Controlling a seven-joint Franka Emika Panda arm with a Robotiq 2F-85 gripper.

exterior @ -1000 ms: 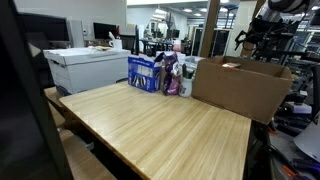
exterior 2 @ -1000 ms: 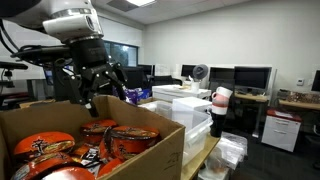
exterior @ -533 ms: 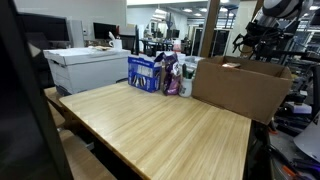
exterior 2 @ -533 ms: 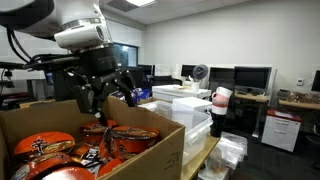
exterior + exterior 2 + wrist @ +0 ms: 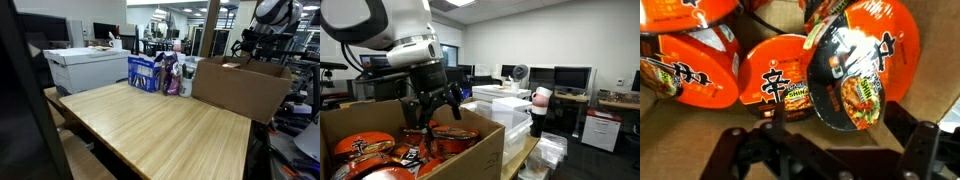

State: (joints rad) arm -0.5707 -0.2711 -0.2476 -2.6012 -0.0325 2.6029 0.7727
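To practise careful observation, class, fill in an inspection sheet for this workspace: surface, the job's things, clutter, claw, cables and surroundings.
surface: pale wooden table, grain visible.
job's things: open cardboard box at the table's far corner, holding orange noodle bowls; their lids are on and some overlap.
clutter: blue pack and small packets beside the box.
grippers: claw open, hovering above the bowls, holding nothing.
cables: a black one along the robot arm.
surroundings: office lab with a white storage box, monitors and a desk fan.
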